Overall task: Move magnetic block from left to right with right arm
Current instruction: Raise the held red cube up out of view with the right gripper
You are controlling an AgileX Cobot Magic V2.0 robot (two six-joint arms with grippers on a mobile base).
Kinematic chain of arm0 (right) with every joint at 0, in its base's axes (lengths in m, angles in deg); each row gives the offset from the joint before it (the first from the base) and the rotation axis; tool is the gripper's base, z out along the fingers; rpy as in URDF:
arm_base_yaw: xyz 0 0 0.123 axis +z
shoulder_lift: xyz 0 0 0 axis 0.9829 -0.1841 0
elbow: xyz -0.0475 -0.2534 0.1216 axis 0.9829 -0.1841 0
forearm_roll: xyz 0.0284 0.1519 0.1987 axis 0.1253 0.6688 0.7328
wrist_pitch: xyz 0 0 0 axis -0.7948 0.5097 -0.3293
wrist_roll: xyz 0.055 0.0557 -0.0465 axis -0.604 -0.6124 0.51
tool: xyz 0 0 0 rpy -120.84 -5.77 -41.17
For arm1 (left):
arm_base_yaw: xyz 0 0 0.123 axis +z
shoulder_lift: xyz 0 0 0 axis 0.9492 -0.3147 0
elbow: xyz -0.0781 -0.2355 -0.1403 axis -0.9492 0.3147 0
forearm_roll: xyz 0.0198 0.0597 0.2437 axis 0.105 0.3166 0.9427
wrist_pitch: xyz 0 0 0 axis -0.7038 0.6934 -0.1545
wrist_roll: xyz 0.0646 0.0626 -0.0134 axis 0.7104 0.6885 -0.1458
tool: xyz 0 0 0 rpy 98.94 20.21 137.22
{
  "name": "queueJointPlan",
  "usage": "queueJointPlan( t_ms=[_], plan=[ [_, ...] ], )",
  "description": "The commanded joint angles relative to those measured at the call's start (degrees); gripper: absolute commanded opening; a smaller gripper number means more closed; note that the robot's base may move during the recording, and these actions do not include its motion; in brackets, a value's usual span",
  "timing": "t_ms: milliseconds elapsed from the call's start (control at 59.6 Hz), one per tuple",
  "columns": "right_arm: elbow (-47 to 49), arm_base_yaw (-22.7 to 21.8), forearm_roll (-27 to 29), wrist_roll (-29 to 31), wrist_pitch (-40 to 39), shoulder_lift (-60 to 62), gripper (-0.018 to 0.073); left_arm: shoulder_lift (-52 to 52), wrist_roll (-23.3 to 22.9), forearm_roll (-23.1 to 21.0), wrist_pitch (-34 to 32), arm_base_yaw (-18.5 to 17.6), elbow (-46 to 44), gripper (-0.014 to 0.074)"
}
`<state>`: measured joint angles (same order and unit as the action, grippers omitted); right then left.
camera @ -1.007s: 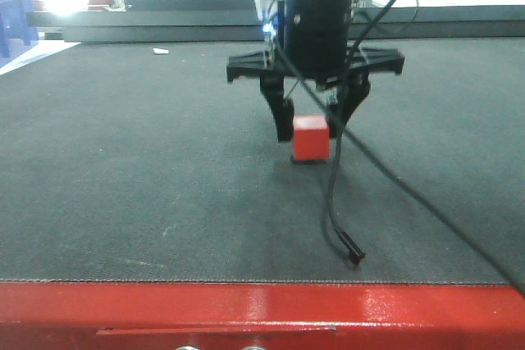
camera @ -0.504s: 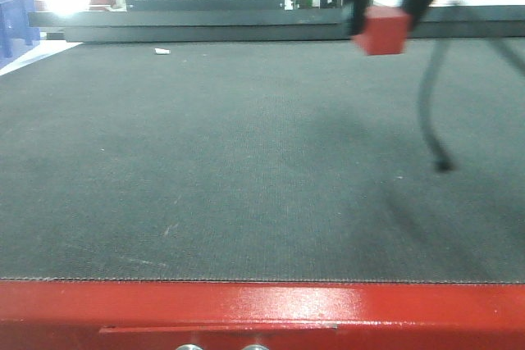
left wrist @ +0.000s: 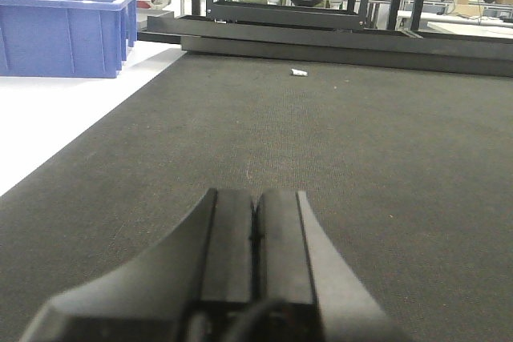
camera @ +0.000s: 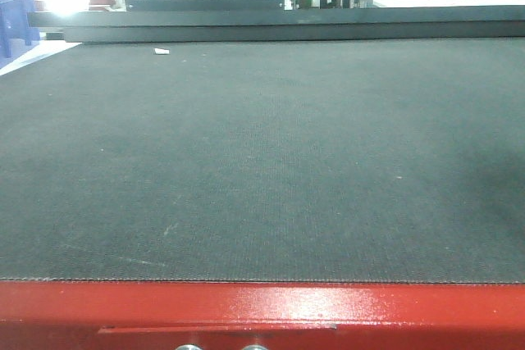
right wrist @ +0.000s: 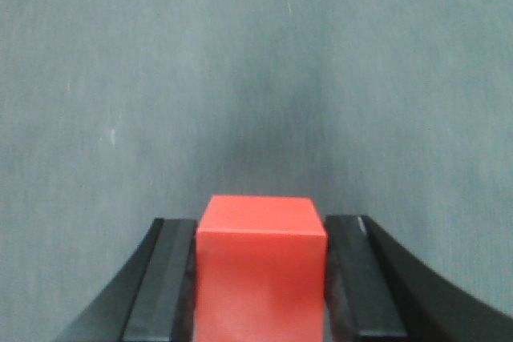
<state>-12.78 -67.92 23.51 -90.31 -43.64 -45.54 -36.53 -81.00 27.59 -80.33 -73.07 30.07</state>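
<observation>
The right gripper (right wrist: 261, 230) clamps the block (right wrist: 261, 270) between its fingers, over the bench (right wrist: 256, 78); the left gripper (left wrist: 255, 226) is closed, empty.

Presses the two black fingers (left wrist: 232, 238) of the left gripper (left wrist: 255, 198) flat together with no gap, reaching into the left wrist view from 6 o'clock and pointing toward 12. Clamps the right gripper (right wrist: 260, 226) on the magnetic block (right wrist: 260, 278), with one finger (right wrist: 164, 278) touching its side at 9 o'clock and the other at 3 o'clock.
</observation>
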Motion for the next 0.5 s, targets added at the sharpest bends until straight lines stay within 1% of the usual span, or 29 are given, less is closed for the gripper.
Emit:
queueJointPlan(
  t_ms=[0, 134, 218, 487],
  plan=[
    [-3.5, -0.4, -0.3, 0.9, -6.6, 7.5, 0.0162, 0.8, -0.2, 0.0, -5.1, 0.1, 0.5, -0.0116],
    [-8.8, -0.4, -0.3, 0.9, -8.5, 17.0, 0.0162, 0.8, -0.2, 0.0, -5.1, 0.1, 0.5, -0.0116],
    [-10.3, -0.4, -0.8, 0.9, -8.5, 21.8, 0.0162, 0.8, -0.2, 0.0, -5.1, 0.1, 0.5, -0.0116],
    [-10.7, -0.3, -5.1, 1.9, -7.5, 38.5, 0.0162, 0.8, -0.2, 0.0, -5.1, 0.1, 0.5, -0.0116]
  ],
)
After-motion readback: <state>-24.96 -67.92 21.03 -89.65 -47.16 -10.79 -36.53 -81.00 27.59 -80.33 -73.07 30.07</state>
